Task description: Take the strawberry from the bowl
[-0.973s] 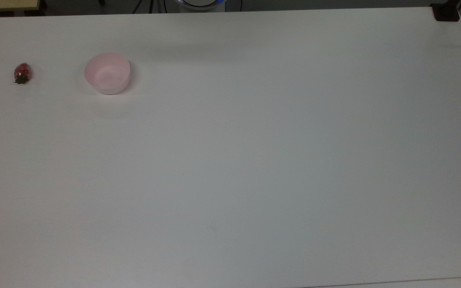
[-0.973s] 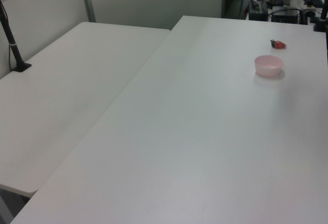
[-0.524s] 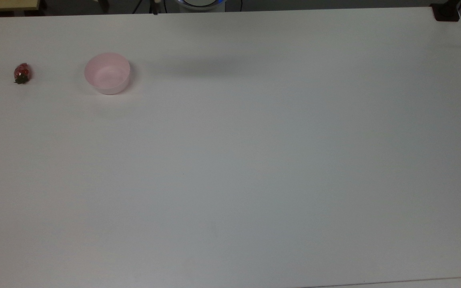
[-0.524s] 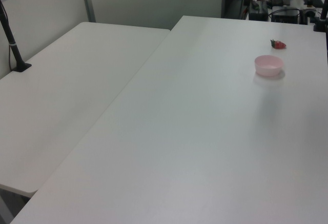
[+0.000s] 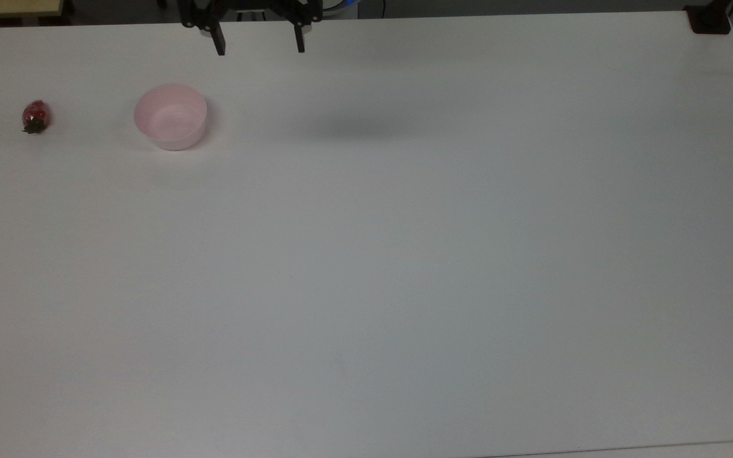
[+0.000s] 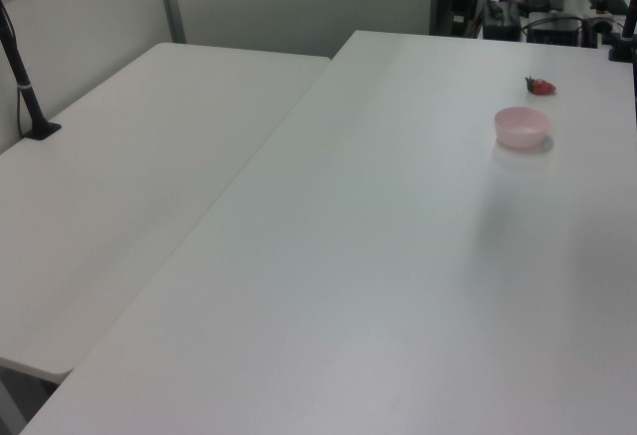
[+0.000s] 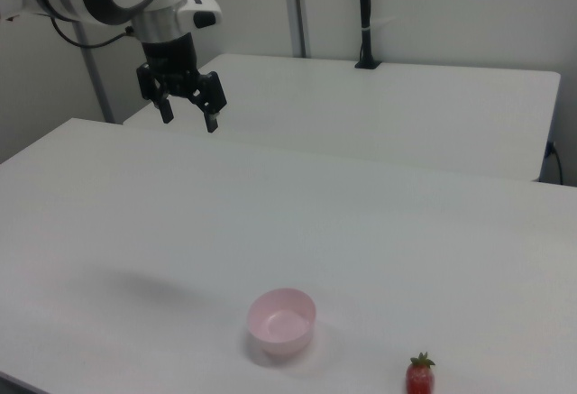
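No writing or labels that I can read anywhere. My tool (image 7: 187, 114) hangs high above the surface (image 5: 404, 267), fingers spread apart, nothing between them; in the top view its upper part is cut off by the frame's top edge, just the two finger tips (image 5: 219, 46) showing over the far edge. Strawberry (image 5: 35, 117) lies on the bare surface, outside the bowl (image 5: 170, 117), well apart from it, close to the top view's left edge. Bowl interior looks empty. In the left view strawberry (image 6: 540, 86) and bowl (image 6: 523, 126) are small; leaf cap hard to make out.
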